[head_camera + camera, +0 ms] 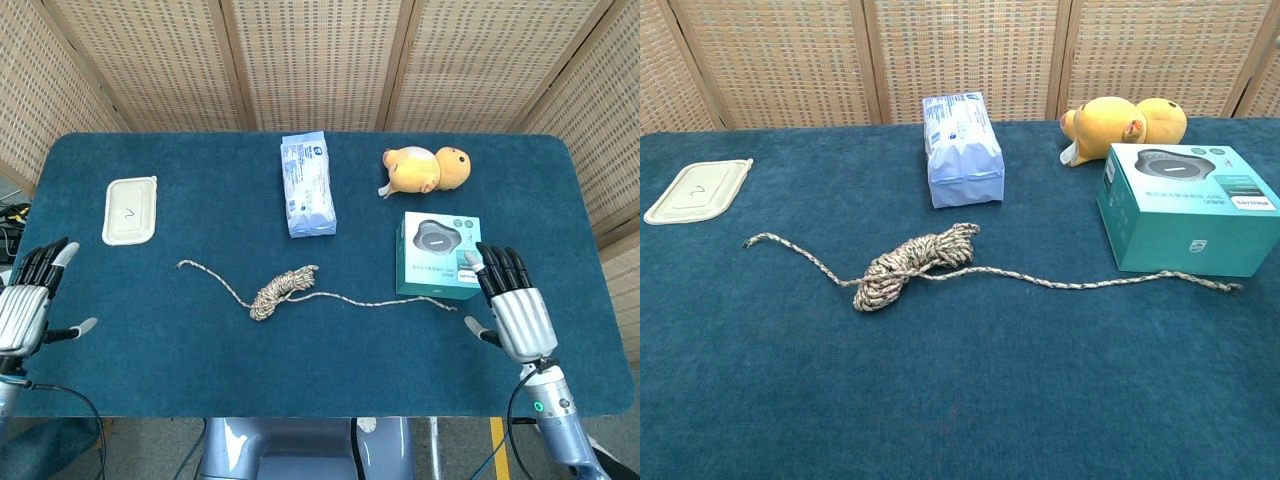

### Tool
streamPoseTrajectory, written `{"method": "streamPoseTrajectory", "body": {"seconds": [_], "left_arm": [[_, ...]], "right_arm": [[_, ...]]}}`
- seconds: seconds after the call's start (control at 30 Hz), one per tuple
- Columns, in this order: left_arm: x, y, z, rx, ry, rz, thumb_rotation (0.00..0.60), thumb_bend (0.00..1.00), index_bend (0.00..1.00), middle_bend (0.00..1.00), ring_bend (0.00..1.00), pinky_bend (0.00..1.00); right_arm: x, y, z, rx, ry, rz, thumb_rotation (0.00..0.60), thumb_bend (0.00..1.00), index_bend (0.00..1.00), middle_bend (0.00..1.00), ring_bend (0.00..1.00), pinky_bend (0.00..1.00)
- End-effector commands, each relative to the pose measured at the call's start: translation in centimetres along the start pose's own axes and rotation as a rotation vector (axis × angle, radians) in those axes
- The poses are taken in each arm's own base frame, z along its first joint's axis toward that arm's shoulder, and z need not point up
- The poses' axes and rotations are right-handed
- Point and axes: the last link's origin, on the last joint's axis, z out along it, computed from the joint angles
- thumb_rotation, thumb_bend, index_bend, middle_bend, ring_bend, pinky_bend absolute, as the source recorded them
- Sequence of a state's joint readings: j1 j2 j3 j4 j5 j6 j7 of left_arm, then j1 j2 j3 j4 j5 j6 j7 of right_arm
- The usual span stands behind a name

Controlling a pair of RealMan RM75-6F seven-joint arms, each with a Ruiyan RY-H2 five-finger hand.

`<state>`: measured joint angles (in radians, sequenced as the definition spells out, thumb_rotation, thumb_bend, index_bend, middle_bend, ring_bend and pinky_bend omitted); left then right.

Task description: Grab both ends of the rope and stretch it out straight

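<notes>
A speckled rope (282, 289) (910, 266) lies loose on the blue table, with a bundled coil in its middle. One end trails left toward the white lid, the other runs right to the front of the teal box. In the head view my left hand (25, 308) is at the table's left edge, fingers spread and empty, far from the rope's left end. Near the front right, my right hand (516, 310) is also spread and empty, a short way right of the rope's right end. Neither hand shows in the chest view.
A white lidded tray (131, 210) sits at the left. A pale blue tissue pack (307, 185) lies at the back middle. A yellow plush toy (426, 168) is at the back right, and a teal box (440, 255) stands in front of it, beside the rope's right end.
</notes>
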<state>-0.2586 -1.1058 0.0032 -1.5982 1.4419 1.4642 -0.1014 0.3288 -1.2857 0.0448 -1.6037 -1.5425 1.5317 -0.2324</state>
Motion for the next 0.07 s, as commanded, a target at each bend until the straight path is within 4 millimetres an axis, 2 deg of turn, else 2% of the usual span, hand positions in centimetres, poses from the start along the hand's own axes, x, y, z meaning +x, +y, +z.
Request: {"method": "streamPoseTrajectory", "body": {"seconds": [0.03,0.07], "left_arm": [[-0.18,-0.51,-2.10,0.018,-0.016,0.064,0.600,0.00,0.00,0.00,0.00,0.00],[-0.23,-0.56,-2.40,0.019,-0.015,0.072,0.600,0.00,0.00,0.00,0.00,0.00]], "right_arm": [[-0.18,0.14,-1.31,0.001,0.001,-0.051,0.600,0.00,0.00,0.00,0.00,0.00],[-0.13,0.17,-1.61,-0.003,-0.005,-0.057,0.600,0.00,0.00,0.00,0.00,0.00]]}}
